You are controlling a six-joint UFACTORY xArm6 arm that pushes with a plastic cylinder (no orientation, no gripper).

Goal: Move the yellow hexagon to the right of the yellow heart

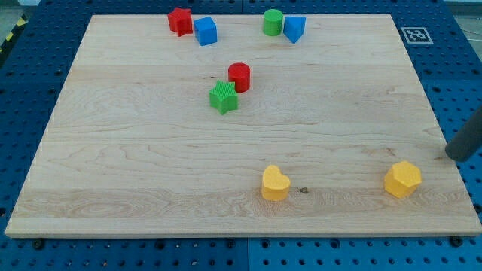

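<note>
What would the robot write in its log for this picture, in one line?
yellow hexagon: right of yellow heart, apart | my tip: upper right of hexagon, not touching | other blocks: far, top

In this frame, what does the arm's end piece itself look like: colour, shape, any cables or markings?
Only a short stretch shows at the view's right edge: a straight, dark grey to black cylindrical rod, plain and matte. No cables, labels or markings are visible on it. My tip is its blunt lower end. The rest of the arm lies outside the picture.
</note>
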